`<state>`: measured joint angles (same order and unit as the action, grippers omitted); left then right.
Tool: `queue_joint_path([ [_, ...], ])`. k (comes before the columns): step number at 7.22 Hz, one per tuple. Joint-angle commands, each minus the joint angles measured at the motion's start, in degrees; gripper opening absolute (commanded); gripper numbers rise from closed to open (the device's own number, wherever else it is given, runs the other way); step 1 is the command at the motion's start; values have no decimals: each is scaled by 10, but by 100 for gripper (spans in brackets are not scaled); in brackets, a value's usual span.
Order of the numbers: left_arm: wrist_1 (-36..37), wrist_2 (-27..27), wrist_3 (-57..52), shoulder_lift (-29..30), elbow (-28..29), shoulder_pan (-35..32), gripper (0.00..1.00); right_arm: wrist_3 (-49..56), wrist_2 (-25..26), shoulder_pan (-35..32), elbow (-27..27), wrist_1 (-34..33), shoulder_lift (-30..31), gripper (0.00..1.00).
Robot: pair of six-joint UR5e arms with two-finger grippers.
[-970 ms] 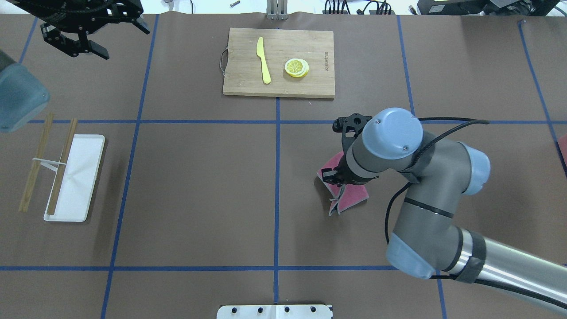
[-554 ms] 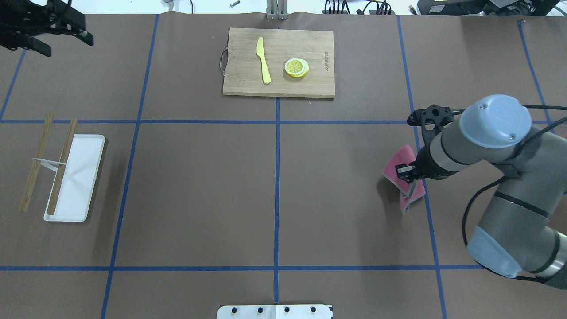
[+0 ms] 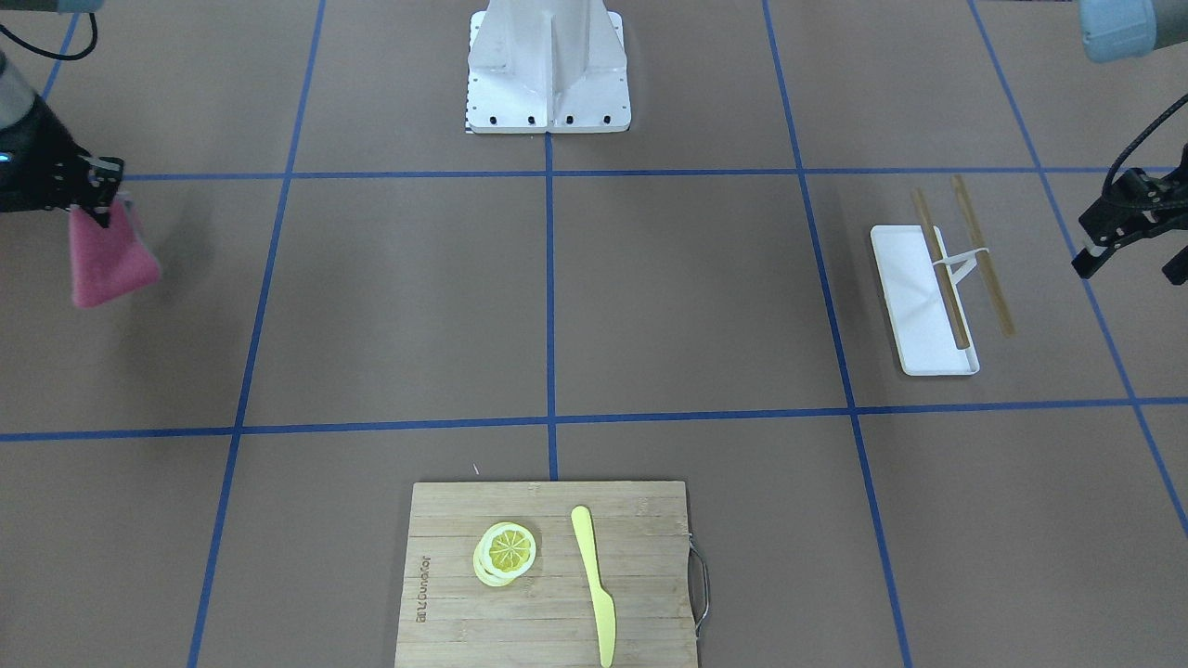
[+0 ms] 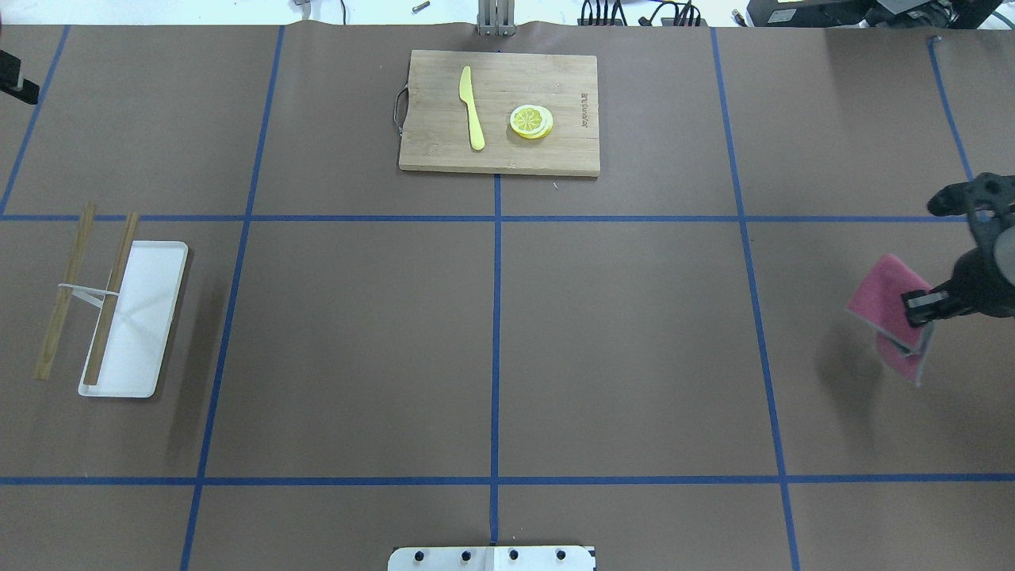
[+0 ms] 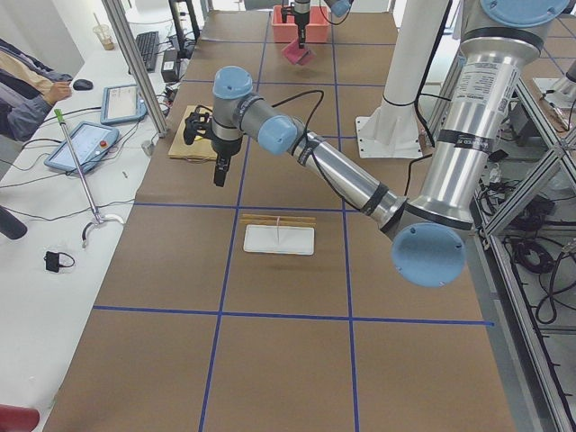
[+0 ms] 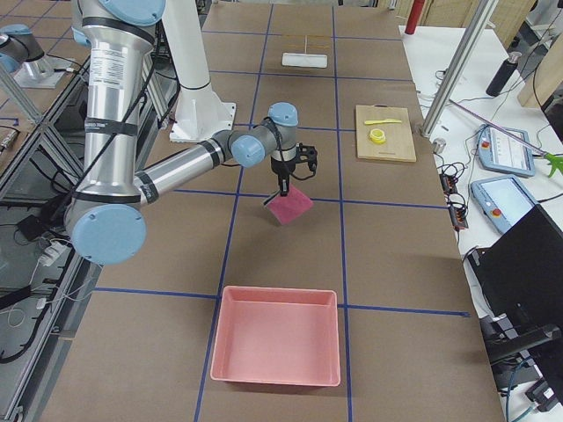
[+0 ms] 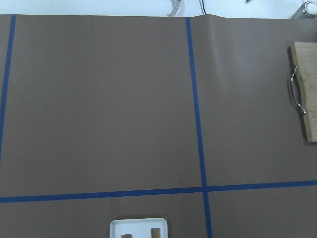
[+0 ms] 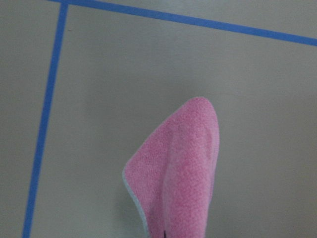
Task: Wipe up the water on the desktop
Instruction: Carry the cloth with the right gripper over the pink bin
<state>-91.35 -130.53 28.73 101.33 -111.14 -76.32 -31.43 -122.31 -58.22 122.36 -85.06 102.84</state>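
My right gripper (image 4: pixel 920 309) is shut on a pink cloth (image 4: pixel 884 305) and holds it hanging above the brown desktop (image 4: pixel 357 341) on its right side. The cloth also shows in the front view (image 3: pixel 107 264), the right-side view (image 6: pixel 290 207) and the right wrist view (image 8: pixel 183 173), clear of the surface. My left gripper (image 3: pixel 1132 264) is open and empty, raised near the desktop's left edge, beyond the white tray. I see no water on the desktop.
A bamboo cutting board (image 4: pixel 555 155) with a yellow knife (image 4: pixel 473 107) and lemon slices (image 4: pixel 531 121) lies at the far middle. A white tray (image 4: pixel 151 317) with chopsticks (image 4: pixel 111 297) lies at the left. A pink bin (image 6: pixel 275 347) stands on the desktop toward the right end.
My right gripper has carried the pink cloth from the middle right of the desktop further to the right. My left arm has drawn back to the left, almost out of the overhead view.
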Motion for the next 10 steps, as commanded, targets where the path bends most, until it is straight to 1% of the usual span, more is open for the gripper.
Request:
queue_joint_path([
  [1, 2, 0, -53, -33, 3, -9, 98, 227, -57, -179, -28, -19, 58, 0],
  [2, 2, 1, -64, -46, 4, -10, 98, 317, -74, -252, -47, -67, 54, 0],
  [3, 2, 1, -65, -55, 6, -11, 98, 418, -73, -316, -69, -110, 47, 0],
  [4, 2, 1, -65, -56, 7, -10, 98, 484, -69, -365, -97, -138, 26, 0],
  [5, 1, 1, -65, -56, 7, -10, 98, 527, -62, -390, -126, -146, 13, 0],
  [6, 2, 1, -64, -56, 7, -10, 98, 549, -53, -398, -159, -145, -2, 0],
  [8, 2, 0, -61, -56, 9, -10, 98, 552, -43, -398, -198, -142, -8, 0],
  [9, 7, -1, -57, -55, 7, -10, 98, 552, -37, -398, -207, -143, -15, 0],
  [10, 13, -1, -58, -55, 10, -10, 98, 543, -43, -398, -214, -141, -9, 99],
])
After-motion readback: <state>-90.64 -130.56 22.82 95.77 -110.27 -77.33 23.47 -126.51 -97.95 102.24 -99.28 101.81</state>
